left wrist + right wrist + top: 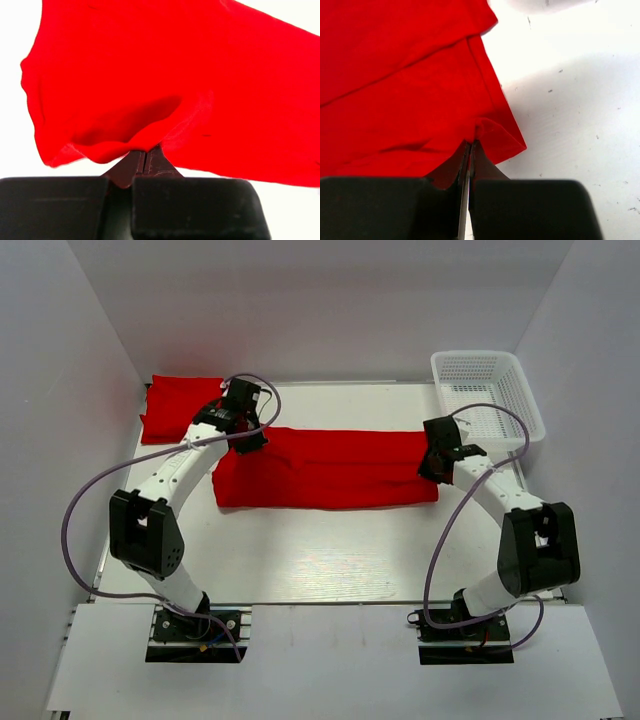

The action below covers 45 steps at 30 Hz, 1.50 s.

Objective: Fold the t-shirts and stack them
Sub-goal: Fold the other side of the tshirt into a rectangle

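Red cloth shirt (330, 468) in a long smooth band, left claw (144, 160) and right claw (470, 152) clamped on its ends, white mesh basket (527, 405) nearby

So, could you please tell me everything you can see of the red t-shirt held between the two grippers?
The red t-shirt is plain, unprinted cloth, folded lengthwise into a long band with layered edges. It lies across the middle of the white table, running left to right. The left gripper is shut on its bunched, wrinkled left end. The right gripper is shut on its right corner, where a folded hem shows.
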### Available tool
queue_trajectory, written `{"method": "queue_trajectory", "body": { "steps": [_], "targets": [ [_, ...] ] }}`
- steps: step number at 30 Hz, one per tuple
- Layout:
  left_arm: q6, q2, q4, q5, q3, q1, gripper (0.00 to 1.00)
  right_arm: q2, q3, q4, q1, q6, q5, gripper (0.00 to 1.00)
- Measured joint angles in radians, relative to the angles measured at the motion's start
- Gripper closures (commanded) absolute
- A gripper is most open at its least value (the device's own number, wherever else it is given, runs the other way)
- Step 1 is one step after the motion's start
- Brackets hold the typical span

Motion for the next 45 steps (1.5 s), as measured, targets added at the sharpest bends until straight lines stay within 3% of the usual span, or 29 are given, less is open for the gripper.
{"method": "queue_trajectory", "body": {
  "steps": [34, 35, 36, 38, 39, 40, 41, 42, 45],
  "targets": [
    [0.137, 0.216, 0.258, 0.058, 0.025, 0.122, 1.00, 0.234, 0.186, -0.044, -0.013, -0.017, 0.078, 1.00],
    [0.138, 0.229, 0.259, 0.057, 0.036, 0.125, 0.97, 0.246, 0.195, -0.051, -0.014, -0.016, 0.079, 0.98],
    [0.138, 0.244, 0.258, 0.056, 0.049, 0.129, 0.84, 0.261, 0.206, -0.056, -0.018, -0.014, 0.080, 0.84],
    [0.148, 0.275, 0.242, 0.053, 0.080, 0.136, 0.42, 0.292, 0.232, -0.072, -0.019, -0.011, 0.082, 0.68],
    [0.146, 0.294, 0.230, 0.049, 0.101, 0.140, 0.18, 0.306, 0.242, -0.077, -0.019, -0.011, 0.081, 0.49],
    [0.149, 0.313, 0.214, 0.046, 0.124, 0.144, 0.08, 0.314, 0.249, -0.082, -0.019, -0.007, 0.078, 0.40],
    [0.141, 0.338, 0.194, 0.042, 0.155, 0.149, 0.01, 0.321, 0.256, -0.089, -0.019, -0.015, 0.072, 0.28],
    [0.137, 0.357, 0.182, 0.038, 0.180, 0.152, 0.01, 0.323, 0.261, -0.093, -0.019, -0.022, 0.064, 0.10],
    [0.134, 0.395, 0.156, 0.035, 0.235, 0.163, 0.01, 0.318, 0.274, -0.101, -0.019, -0.048, 0.027, 0.10]
  ]
}}
